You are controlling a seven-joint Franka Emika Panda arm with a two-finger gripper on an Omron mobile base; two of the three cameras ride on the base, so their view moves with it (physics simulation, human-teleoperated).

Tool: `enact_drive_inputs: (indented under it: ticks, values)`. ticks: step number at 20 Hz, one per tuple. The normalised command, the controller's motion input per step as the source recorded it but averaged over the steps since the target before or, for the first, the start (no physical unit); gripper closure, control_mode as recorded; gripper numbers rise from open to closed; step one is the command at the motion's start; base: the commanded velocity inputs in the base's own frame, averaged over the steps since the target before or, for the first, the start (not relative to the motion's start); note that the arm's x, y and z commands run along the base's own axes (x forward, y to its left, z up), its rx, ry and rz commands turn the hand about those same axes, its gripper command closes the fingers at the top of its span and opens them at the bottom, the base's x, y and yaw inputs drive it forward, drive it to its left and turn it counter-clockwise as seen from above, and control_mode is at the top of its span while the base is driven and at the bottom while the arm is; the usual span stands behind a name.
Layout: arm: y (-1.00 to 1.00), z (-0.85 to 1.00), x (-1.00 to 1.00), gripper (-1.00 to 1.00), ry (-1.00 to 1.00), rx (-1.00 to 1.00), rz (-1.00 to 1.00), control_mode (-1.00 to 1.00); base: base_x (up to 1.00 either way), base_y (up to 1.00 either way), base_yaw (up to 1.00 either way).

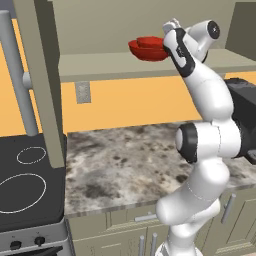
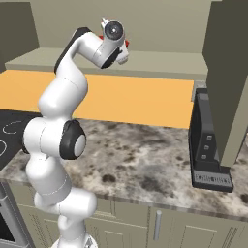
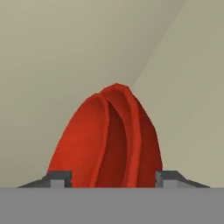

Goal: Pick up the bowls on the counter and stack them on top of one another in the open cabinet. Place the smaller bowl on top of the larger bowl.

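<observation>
Hiding the jaws' grip, nested bowls (image 3: pixel 109 140) look possibly pinched.

Two glossy red bowls sit nested, the smaller bowl (image 3: pixel 127 140) inside the larger bowl (image 1: pixel 145 52), above the shelf of the open cabinet (image 1: pixel 120 65). Whether they touch the shelf is unclear. The speckled counter (image 1: pixel 130 160) lies well below the cabinet.

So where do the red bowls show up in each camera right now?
Left base view: red bowls at upper centre, in the open cabinet, just left of the gripper.
Right base view: a red sliver behind the wrist.
Hand view: bowls centred between the fingertips.
Shared landmark: the cabinet shelf.
</observation>
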Motion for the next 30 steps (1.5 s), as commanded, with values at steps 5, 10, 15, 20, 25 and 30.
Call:
enact_drive_inputs:
  ticks: [5, 10, 15, 20, 25, 30]
  values:
    - [0.0, 0.21, 0.07, -1.0, 0.0, 0.02, -0.02, -1.0, 0.0, 0.0, 0.0]
    - [-0.06, 0.41, 0.0, -1.0, 0.03, 0.02, -0.01, -1.0, 0.0, 0.0, 0.0]
    - [-0.15, 0.32, -0.49, -1.0, 0.02, 0.01, 0.0, -1.0, 0.0, 0.0, 0.0]
    - [-0.26, 0.03, -0.84, -1.0, 0.0, 0.0, 0.0, -1.0, 0.0, 0.0, 0.0]
    - [-0.31, -0.03, -0.98, -1.0, -0.01, 0.0, 0.0, -1.0, 0.0, 0.0, 0.0]
    - [-0.14, -0.15, -1.0, -1.0, 0.0, 0.0, 0.05, -1.0, 0.0, 0.0, 0.0]
